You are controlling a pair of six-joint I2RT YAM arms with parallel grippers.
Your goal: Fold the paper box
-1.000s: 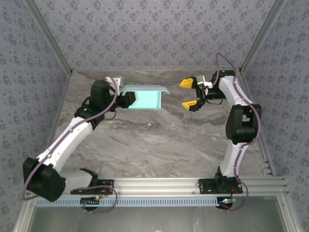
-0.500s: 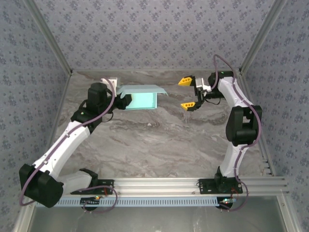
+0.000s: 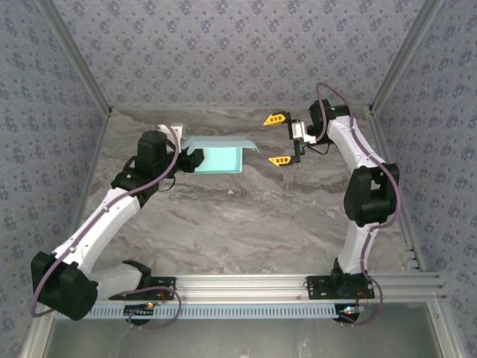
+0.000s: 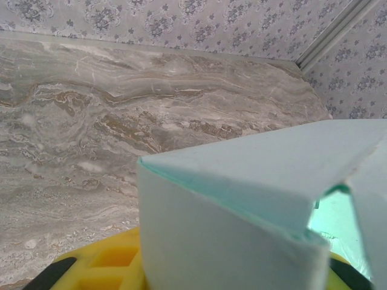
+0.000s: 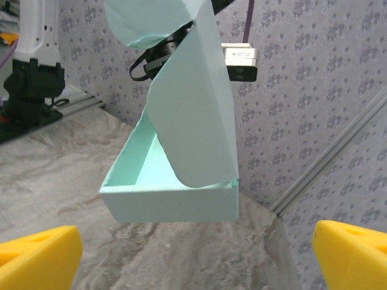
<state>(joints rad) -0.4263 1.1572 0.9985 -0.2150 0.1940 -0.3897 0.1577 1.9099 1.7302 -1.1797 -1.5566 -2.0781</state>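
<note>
On the left, the left gripper (image 3: 191, 158) is clamped on one end of the paper box (image 3: 220, 157). The pale aqua tray juts straight out from its fingertips toward the right and looks to hang well above the marble table (image 3: 223, 224) rather than resting on it. From the left wrist, the box's card wall (image 4: 230, 241) rises directly in front of the camera, and a yellow finger (image 4: 103, 269) sits beneath and against it at the bottom edge. A folded corner of the card stands ahead of the gripper. The lid flap (image 3: 223, 141) is hinged along the far long side of the box, away from the arms' bases. It stands open and reaches past the box's free end, where its tip bends downward. Further right, the right gripper (image 3: 279, 139) is spread wide and grasps nothing. Its two yellow fingers point at the free end of the box, near it but not touching. From the right wrist, the box (image 5: 172, 202) lies dead ahead of that gripper, centred between the parted fingertips (image 5: 39, 257). Its open inside is visible, and the flap (image 5: 196, 103) rises from the right-hand wall and curls over the top.
</note>
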